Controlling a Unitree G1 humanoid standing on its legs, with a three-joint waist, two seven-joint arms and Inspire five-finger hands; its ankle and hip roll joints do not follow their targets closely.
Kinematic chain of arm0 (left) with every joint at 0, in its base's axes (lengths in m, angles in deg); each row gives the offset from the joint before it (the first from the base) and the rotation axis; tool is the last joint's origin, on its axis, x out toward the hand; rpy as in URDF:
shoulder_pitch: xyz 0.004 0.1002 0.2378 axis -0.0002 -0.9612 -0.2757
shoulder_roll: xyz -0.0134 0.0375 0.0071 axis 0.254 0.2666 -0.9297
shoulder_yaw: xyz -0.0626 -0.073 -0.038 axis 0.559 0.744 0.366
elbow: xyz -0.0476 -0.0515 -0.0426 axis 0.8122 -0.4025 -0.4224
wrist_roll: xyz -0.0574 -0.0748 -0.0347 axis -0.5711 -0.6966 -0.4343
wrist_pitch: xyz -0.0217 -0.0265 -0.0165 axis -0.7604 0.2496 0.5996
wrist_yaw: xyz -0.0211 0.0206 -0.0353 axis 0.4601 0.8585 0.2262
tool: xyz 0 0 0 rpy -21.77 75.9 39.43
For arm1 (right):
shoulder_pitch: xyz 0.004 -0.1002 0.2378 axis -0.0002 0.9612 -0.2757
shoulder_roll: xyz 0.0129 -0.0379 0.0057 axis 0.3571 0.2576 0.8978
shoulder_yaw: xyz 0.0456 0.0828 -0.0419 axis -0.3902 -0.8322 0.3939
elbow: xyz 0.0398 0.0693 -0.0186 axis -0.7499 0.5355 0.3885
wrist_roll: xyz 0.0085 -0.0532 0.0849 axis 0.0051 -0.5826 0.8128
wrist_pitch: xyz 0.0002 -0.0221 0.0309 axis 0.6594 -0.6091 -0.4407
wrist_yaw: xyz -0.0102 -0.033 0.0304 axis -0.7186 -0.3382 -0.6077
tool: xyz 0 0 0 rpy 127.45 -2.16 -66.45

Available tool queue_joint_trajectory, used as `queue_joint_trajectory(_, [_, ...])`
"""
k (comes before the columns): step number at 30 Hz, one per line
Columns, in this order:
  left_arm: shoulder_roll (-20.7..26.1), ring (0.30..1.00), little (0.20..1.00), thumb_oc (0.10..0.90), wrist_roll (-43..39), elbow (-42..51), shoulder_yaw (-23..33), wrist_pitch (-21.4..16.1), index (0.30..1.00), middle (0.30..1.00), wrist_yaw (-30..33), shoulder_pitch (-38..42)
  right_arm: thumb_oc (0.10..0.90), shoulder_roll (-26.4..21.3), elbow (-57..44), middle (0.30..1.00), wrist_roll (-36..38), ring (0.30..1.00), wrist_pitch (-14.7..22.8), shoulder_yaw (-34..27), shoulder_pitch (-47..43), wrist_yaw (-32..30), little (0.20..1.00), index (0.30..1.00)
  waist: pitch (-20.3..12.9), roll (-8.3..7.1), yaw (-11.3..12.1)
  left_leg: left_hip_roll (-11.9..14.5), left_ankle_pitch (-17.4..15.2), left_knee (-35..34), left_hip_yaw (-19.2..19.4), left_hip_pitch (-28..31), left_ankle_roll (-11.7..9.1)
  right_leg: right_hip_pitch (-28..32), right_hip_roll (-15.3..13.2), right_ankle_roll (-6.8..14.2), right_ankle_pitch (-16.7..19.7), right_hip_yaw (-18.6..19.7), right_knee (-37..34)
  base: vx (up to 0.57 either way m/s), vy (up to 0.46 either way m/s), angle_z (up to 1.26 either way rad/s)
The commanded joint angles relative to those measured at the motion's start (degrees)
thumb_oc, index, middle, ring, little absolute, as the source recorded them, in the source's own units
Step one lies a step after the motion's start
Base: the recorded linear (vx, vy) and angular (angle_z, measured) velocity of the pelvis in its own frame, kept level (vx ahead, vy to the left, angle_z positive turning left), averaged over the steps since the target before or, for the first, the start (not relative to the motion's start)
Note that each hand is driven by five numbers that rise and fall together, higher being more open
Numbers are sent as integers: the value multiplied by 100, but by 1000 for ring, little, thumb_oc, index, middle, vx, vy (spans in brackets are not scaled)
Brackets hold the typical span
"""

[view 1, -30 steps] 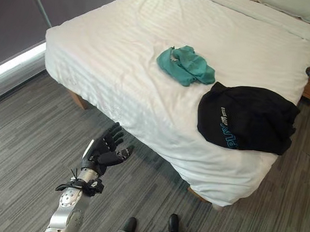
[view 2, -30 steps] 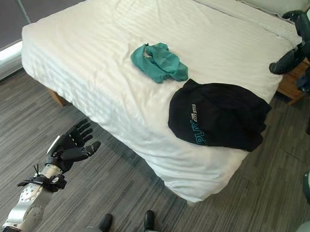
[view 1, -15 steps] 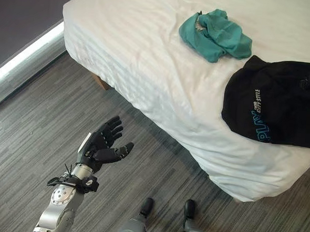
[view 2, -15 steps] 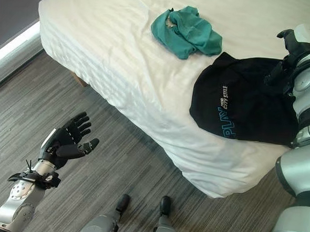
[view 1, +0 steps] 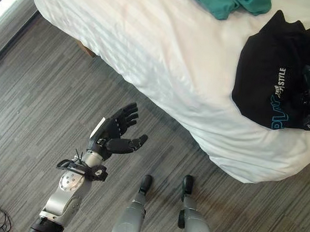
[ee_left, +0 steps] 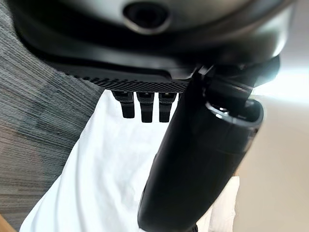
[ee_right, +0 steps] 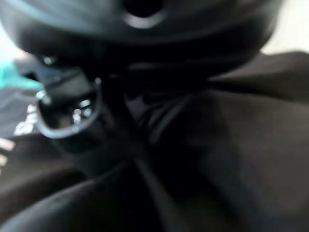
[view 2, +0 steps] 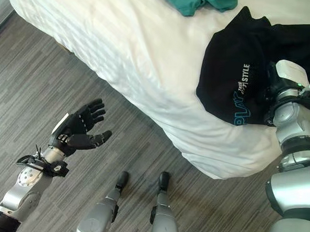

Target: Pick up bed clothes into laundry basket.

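Note:
A black garment (view 2: 232, 63) with pale lettering lies near the corner of the white bed (view 1: 164, 53). Beyond it a crumpled green garment (view 1: 230, 2) rests on the sheet. My right hand (view 2: 275, 89) is down on the black garment's right part, and dark cloth folds (ee_right: 217, 159) press close around its thumb (ee_right: 72, 128) in the right wrist view. My left hand (view 1: 114, 134) hovers over the floor in front of the bed, palm inward, open and holding nothing. Its straight fingers (ee_left: 142, 106) point toward the white sheet.
Grey striped floor (view 1: 34, 103) spreads before the bed. A wooden bed leg (view 1: 86, 50) shows under the sheet's overhang. A bright strip (view 1: 6, 7) runs along the wall at the far left. The bed corner (view 1: 246, 174) juts out close to me.
The camera has tipped down and moved nearer the bed. My right hand has come down from the bed's far right onto the black garment. My left hand stays open, a little lower.

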Motion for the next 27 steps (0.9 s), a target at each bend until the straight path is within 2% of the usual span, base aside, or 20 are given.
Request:
queue_joint_trajectory(1, [-148,900,900,800,144,735,517,-678,900,900,150,5,400,139,-131,300,432,300,-45,-32,1553,287,300,300,-45,-85,-185,154,309,-76,248,-199,-322,235,-123,239,-521,16,42,7,35,2])
queue_joint_trajectory(4, [-336,900,900,800,282,442,949,-732,900,900,455,-39,400,244,-887,300,665,300,-83,-1002,2581,136,300,300,-92,-145,-290,176,239,-64,282,-56,-335,345,-131,241,-582,20,87,28,7,5])
queue_joint_trajectory(8, [-627,900,900,800,362,-9,1514,-809,900,900,867,271,400,631,-1772,300,464,300,-162,-2132,4249,81,300,300,-287,-181,-512,237,97,-13,307,223,-331,643,-147,198,-776,11,210,68,-29,3])
queue_joint_trajectory(9, [-616,900,900,800,367,-9,1482,-808,900,900,872,277,400,638,-1839,300,448,300,-188,-2210,4341,87,300,300,-284,-184,-489,236,92,-12,300,237,-332,659,-148,197,-788,3,217,62,-47,12])
queue_joint_trajectory(10, [-595,900,900,800,505,-115,1511,-831,900,900,985,468,400,791,-1868,300,456,300,-154,-2471,4756,61,300,300,-342,-186,-554,273,55,10,313,321,-342,712,-148,189,-873,8,325,53,-50,10])
queue_joint_trajectory(12, [-411,900,900,800,934,-236,1478,-717,900,900,1121,804,400,1007,-2106,300,332,300,-176,-2577,5260,227,300,300,-432,-227,-672,352,-27,120,386,459,-384,855,-107,153,-938,13,359,58,-72,5])
queue_joint_trajectory(14, [-198,900,900,800,1129,-425,1303,-527,900,900,1071,1251,400,1072,-2113,300,50,300,-234,-2564,5623,357,300,300,-478,-337,-810,436,-228,696,472,481,-453,1011,-36,76,-1080,42,475,69,-120,-7])
queue_joint_trajectory(16, [-89,900,900,800,1346,-551,1127,-428,900,900,1085,1689,400,1150,-2306,300,170,300,-262,-2864,6038,437,300,300,-491,-434,-988,451,-170,1286,458,505,-474,1190,79,-20,-1206,130,641,87,-110,-2])
queue_joint_trajectory(18, [-146,900,900,800,1595,-942,680,-325,900,900,1168,2491,400,1291,-2262,300,582,300,-247,-3389,6460,392,300,300,-423,-570,-1171,447,155,2379,567,357,-504,1457,116,-118,-1292,178,826,67,-75,1])
queue_joint_trajectory(19, [-181,900,900,800,1654,-991,603,-306,900,900,1204,2678,400,1348,-2208,300,676,300,-223,-3468,6549,363,300,300,-402,-642,-1180,370,326,2806,517,207,-472,1536,101,-159,-1330,224,899,47,-41,-6])
queue_joint_trajectory(20, [-177,900,900,800,1643,-1030,577,-278,900,900,1217,2804,400,1421,-2368,300,759,300,-260,-3592,6688,394,300,300,-397,-721,-1209,304,449,3152,462,71,-435,1609,93,-189,-1383,304,939,74,-25,-19])
queue_joint_trajectory(21, [-229,900,900,800,1638,-1114,525,-257,900,900,1304,2972,400,1466,-2466,300,821,300,-264,-3670,6802,370,300,300,-435,-766,-1254,283,564,3217,405,-26,-400,1652,96,-216,-1418,402,999,97,-13,-31])
queue_joint_trajectory(23, [-374,900,900,800,1382,-1536,407,-278,900,900,1522,3533,400,1418,-2659,300,955,300,-278,-3871,6882,346,300,300,-550,-840,-1257,232,478,2877,433,-488,-359,1794,104,-215,-1563,725,1067,242,-4,-49])
queue_joint_trajectory(25, [-383,900,900,800,1266,-1854,233,-303,900,900,1667,3961,400,1367,-2453,300,1152,300,-237,-3909,6785,234,300,300,-631,-797,-1166,228,422,2235,456,-696,-350,1952,195,-206,-1694,897,1001,335,3,-90])
queue_joint_trajectory(27, [-206,900,900,800,1356,-2077,82,-307,900,900,1811,4296,400,1416,-2544,300,1247,300,-170,-3793,6616,130,300,300,-634,-678,-1027,269,792,1232,468,-968,-349,2209,369,-214,-1857,1088,938,383,9,-62])
